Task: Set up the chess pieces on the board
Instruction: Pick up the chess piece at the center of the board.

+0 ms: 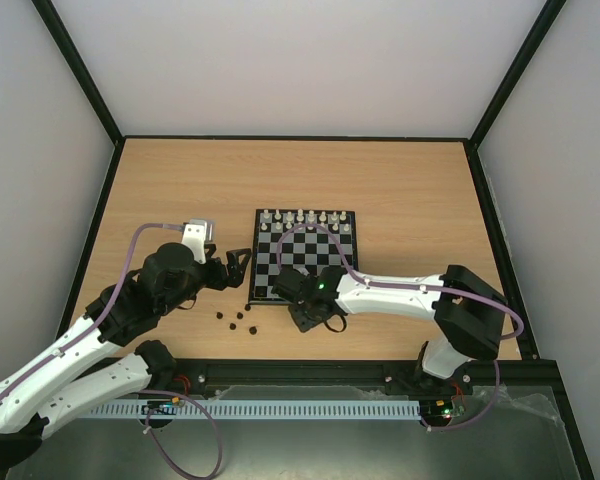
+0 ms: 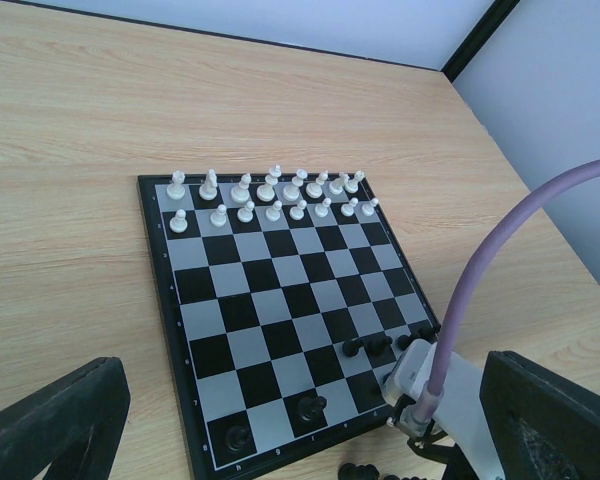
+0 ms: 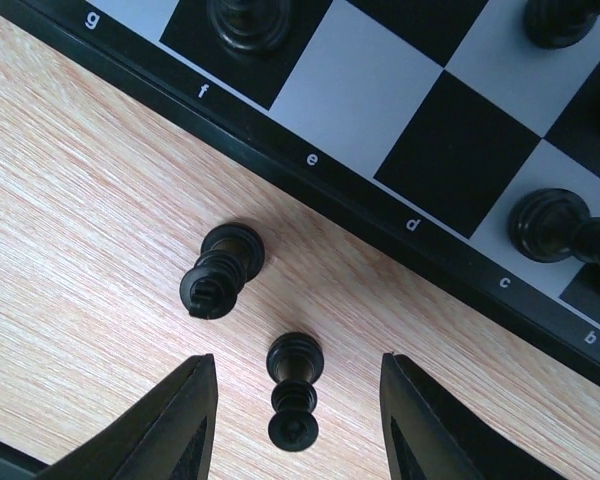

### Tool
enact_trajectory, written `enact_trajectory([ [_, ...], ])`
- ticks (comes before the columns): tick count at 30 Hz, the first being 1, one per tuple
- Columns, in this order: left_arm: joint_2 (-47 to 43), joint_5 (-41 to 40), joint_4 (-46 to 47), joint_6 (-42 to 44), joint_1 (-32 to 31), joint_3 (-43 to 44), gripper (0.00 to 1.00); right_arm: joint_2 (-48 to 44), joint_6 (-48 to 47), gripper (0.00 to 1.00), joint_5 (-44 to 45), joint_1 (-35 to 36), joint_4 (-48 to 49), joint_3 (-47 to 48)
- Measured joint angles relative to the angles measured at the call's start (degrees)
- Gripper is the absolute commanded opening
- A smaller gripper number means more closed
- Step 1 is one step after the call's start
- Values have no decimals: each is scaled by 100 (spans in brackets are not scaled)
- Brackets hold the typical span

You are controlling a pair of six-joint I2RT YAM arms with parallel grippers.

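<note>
The board [image 1: 306, 254] lies mid-table, with white pieces [image 1: 306, 216] filling its far two rows. A few black chess pieces [image 2: 311, 406] stand on its near rows. My right gripper [image 1: 308, 316] hangs open over the table just off the board's near edge. In the right wrist view a black piece [image 3: 294, 388] stands on the wood midway between its fingers [image 3: 170, 425], untouched, and another black piece [image 3: 223, 268] stands to its left. My left gripper [image 1: 238, 270] is open and empty beside the board's left near corner.
Several loose black pieces [image 1: 237, 319] sit on the wood between the two grippers, near the board's near-left corner. The right arm's wrist and purple cable [image 2: 450, 330] cover the board's near-right corner in the left wrist view. Black frame rails edge the table.
</note>
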Motion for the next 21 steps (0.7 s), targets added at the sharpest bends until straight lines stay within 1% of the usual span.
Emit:
enact_trajectory([
  [9,0,2,0,-2,0,0,99,-105,46,46,133,0,-81,0],
  [17,9,2,0,0,0,0,99,-562,127,46,162,0,-79,0],
  [21,11,2,2,0,0,0,99,-605,133,45,133,0,-72,-11],
])
